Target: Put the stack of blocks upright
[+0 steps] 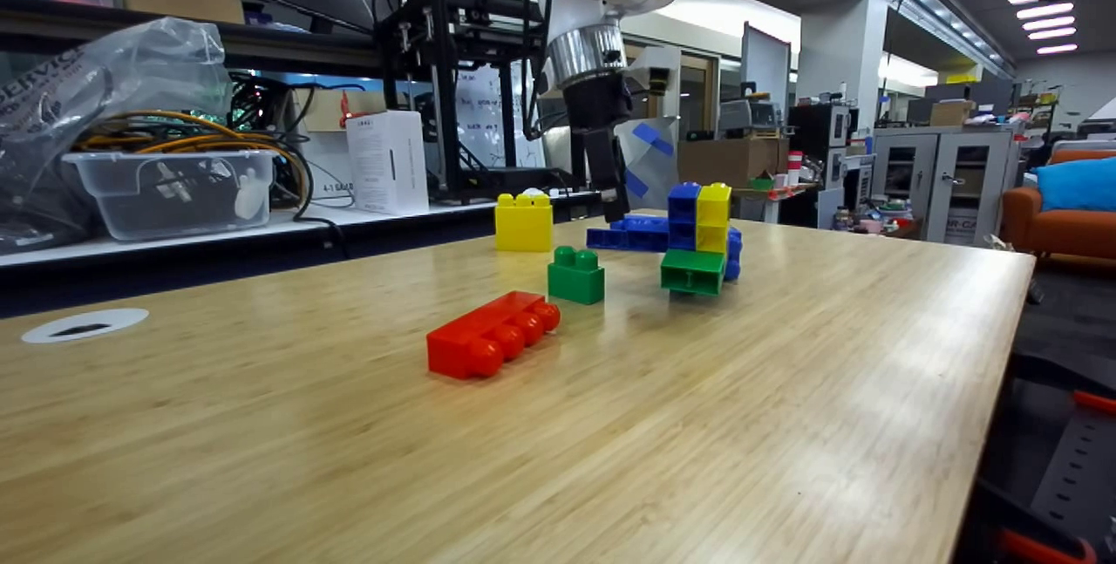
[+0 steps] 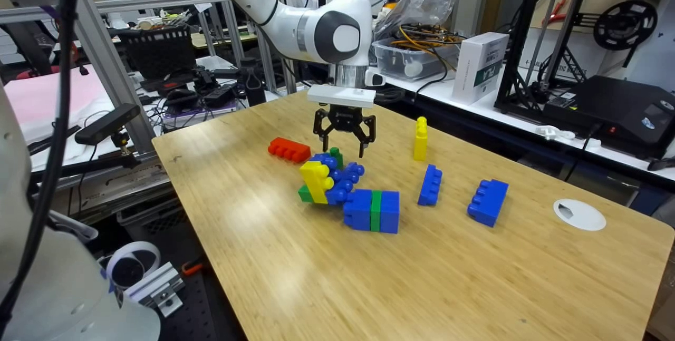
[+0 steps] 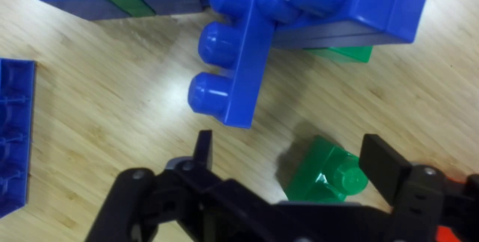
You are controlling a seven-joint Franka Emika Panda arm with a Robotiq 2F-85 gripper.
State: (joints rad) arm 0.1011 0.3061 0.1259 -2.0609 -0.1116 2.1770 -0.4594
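The stack of blocks, several joined blue, green and yellow bricks, lies on the table in both exterior views (image 1: pixel 683 220) (image 2: pixel 345 180). A blue-green-blue section (image 2: pixel 375 211) lies flat at one end, and a yellow brick (image 2: pixel 315 180) stands at the other. In the wrist view the stack (image 3: pixel 247 73) fills the top, with a studded blue bar pointing down toward the jaws. My gripper (image 2: pixel 343 147) is open and empty, pointing down above the table beside the stack. In the wrist view its fingers (image 3: pixel 289 143) are apart, with a small green brick below between them.
The small green brick (image 1: pixel 575 278) stands close to the stack. A lone red brick (image 1: pixel 488 337), a lone yellow brick (image 2: pixel 420 140) and two loose blue bricks (image 2: pixel 431 185) (image 2: pixel 488 203) lie around. A shelf with a white box (image 2: pixel 480 69) and a printer frame borders the table.
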